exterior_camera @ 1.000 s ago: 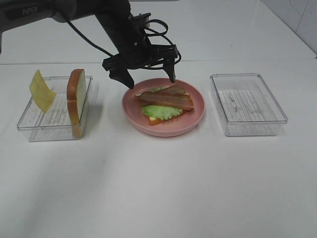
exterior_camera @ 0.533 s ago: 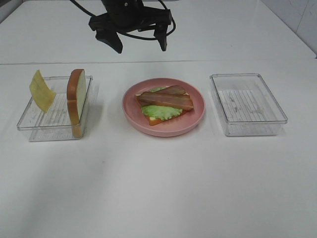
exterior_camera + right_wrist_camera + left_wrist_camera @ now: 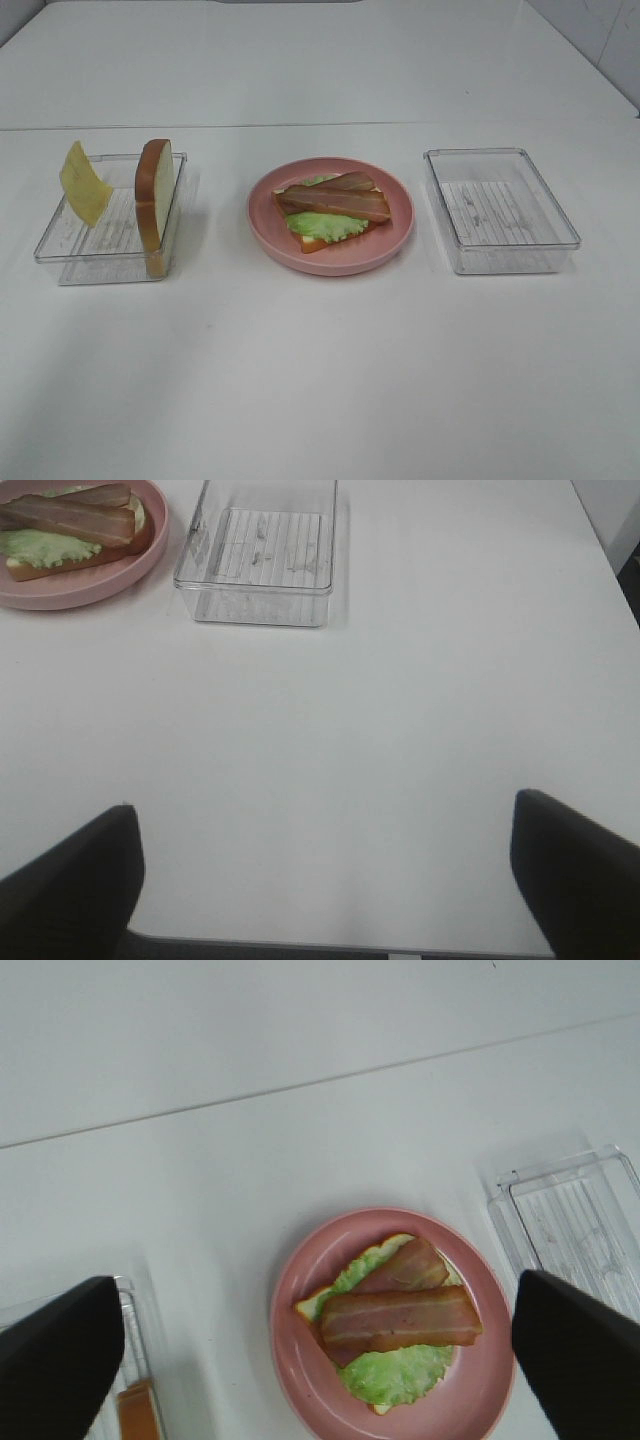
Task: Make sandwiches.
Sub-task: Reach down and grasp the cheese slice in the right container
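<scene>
On the round pink plate [image 3: 330,262] lies the partly stacked sandwich [image 3: 333,208]: a bread slice at the bottom, green lettuce [image 3: 325,226] and two brown bacon strips [image 3: 335,197]. A second bread slice [image 3: 152,200] stands on edge in the left clear tray [image 3: 70,250], beside a leaning yellow cheese slice [image 3: 84,183]. Neither arm shows in the exterior high view. My left gripper [image 3: 315,1285] hangs open high above the plate, with the bacon [image 3: 400,1317] below it. My right gripper [image 3: 325,810] is open over bare table, holding nothing.
An empty clear tray [image 3: 500,210] stands right of the plate and also shows in the right wrist view as the tray [image 3: 265,550]. White table stretches in front of the trays. The table's near edge runs along the bottom of the right wrist view.
The left arm lifted away from above the plate and left the exterior high view. The food on the plate and in the tray stayed put.
</scene>
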Robot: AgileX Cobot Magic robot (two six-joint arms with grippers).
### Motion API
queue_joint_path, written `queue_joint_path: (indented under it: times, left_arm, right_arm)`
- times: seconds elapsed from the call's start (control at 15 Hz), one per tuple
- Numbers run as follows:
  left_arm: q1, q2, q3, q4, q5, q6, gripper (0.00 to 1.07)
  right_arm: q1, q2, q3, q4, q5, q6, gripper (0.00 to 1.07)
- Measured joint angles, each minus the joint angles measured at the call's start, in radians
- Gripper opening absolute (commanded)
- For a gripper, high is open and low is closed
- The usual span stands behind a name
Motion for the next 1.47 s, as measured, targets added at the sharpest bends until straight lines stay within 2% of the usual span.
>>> queue_joint_path:
  times: [0.13,0.27,0.33,0.47,0.53,0.6,0.8,0.93,1.47]
  left_arm:
    - [0.046,-0.082,0.086,0.004,0.000,0.014,0.98]
    - [0.095,-0.169,0.231,0.007,0.000,0.024,0.98]
    - [0.136,-0.218,0.346,0.011,0.001,0.038,0.98]
    - [0.180,-0.260,0.455,0.016,0.004,0.045,0.98]
    - [0.231,-0.286,0.535,0.022,0.007,0.051,0.98]
    - [0.261,-0.290,0.574,0.022,0.009,0.062,0.98]
    - [0.352,-0.281,0.642,0.022,0.009,0.085,0.98]
    - [0.397,-0.267,0.648,0.022,0.011,0.092,0.98]
    - [0.416,-0.053,0.648,-0.070,-0.063,0.149,0.98]
  right_arm:
    - [0.000,0.000,0.000,0.000,0.000,0.000,0.97]
    - [0.000,0.000,0.000,0.000,0.000,0.000,0.97]
    - [0.000,0.000,0.000,0.000,0.000,0.000,0.97]
    - [0.000,0.000,0.000,0.000,0.000,0.000,0.97]
    - [0.000,0.000,0.000,0.000,0.000,0.000,0.97]
    - [0.000,0.000,0.000,0.000,0.000,0.000,0.97]
    - [0.000,0.000,0.000,0.000,0.000,0.000,0.97]
    - [0.000,0.000,0.000,0.000,0.000,0.000,0.97]
    - [0.000,0.000,0.000,0.000,0.000,0.000,0.97]
